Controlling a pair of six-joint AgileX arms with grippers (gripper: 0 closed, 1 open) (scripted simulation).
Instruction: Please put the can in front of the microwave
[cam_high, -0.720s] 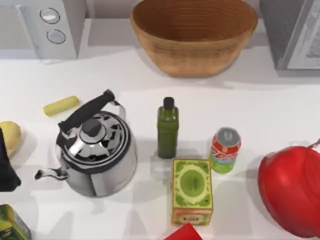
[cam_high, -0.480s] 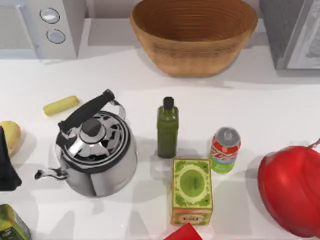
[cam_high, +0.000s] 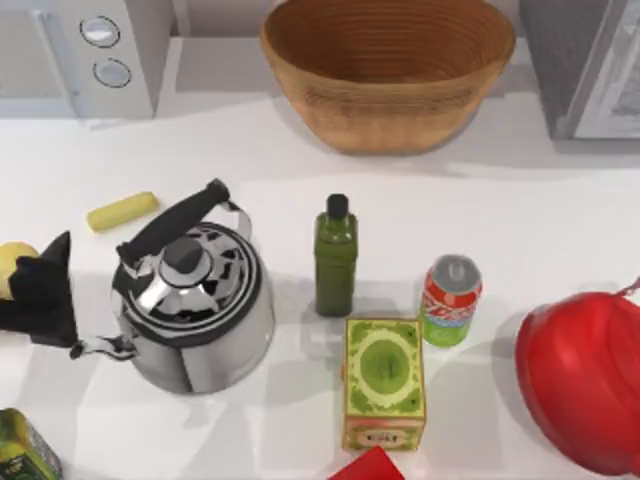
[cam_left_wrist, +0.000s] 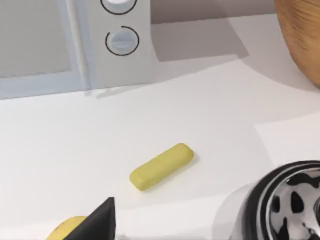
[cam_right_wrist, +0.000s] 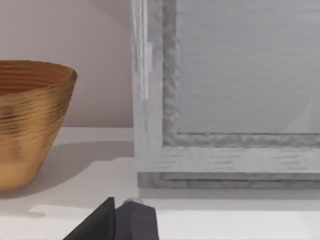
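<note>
The can (cam_high: 450, 298), red above and green below with a silver top, stands upright right of centre, just right of the green-and-gold tin. The microwave (cam_high: 95, 55) sits at the far left corner, and its round dials (cam_left_wrist: 121, 40) show in the left wrist view. My left gripper (cam_high: 42, 292) hovers at the left edge beside the kettle, far from the can, and a dark part of it (cam_left_wrist: 97, 224) shows in the left wrist view. A dark part of my right gripper (cam_right_wrist: 100, 222) shows low in the right wrist view, facing the darker grey appliance.
A steel kettle (cam_high: 190, 305) stands left of centre, with a green bottle (cam_high: 336, 258) and a square tin (cam_high: 383, 382) in the middle. A wicker basket (cam_high: 388, 70) sits far centre, a red bowl (cam_high: 585, 385) right, a yellow bar (cam_high: 122, 211) and a yellow fruit (cam_high: 12, 262) left, a grey appliance (cam_high: 590, 65) far right.
My left gripper has moved in from the left edge toward the kettle and now covers part of the yellow fruit. The can and the other objects have not moved.
</note>
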